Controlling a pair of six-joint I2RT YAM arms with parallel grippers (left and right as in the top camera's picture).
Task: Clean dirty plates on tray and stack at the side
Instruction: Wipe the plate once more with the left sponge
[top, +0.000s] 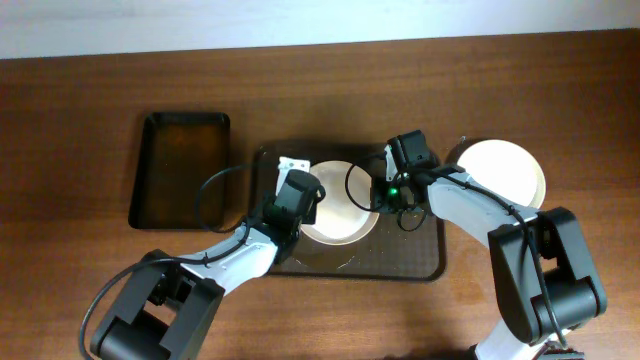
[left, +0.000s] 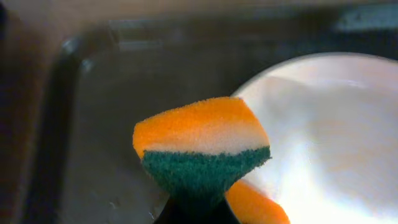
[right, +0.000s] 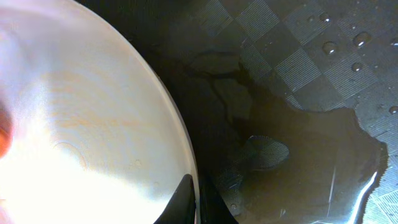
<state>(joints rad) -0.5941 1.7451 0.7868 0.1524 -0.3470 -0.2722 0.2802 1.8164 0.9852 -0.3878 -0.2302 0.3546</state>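
A white plate (top: 340, 212) lies on the dark brown tray (top: 400, 262). My left gripper (top: 300, 197) is shut on an orange and green sponge (left: 200, 149) and holds it at the plate's left edge (left: 329, 137). The sponge's other orange end sticks out past the fingers. My right gripper (top: 385, 190) is shut on the plate's right rim, which runs between its fingers (right: 198, 202) in the right wrist view. White plates (top: 500, 172) sit on the table to the right of the tray; how many I cannot tell.
A smaller black tray (top: 180, 170) stands at the left on the wooden table. The brown tray's floor is wet, with a pool of water (right: 298, 155) and drops (right: 329, 46) to the right of the plate.
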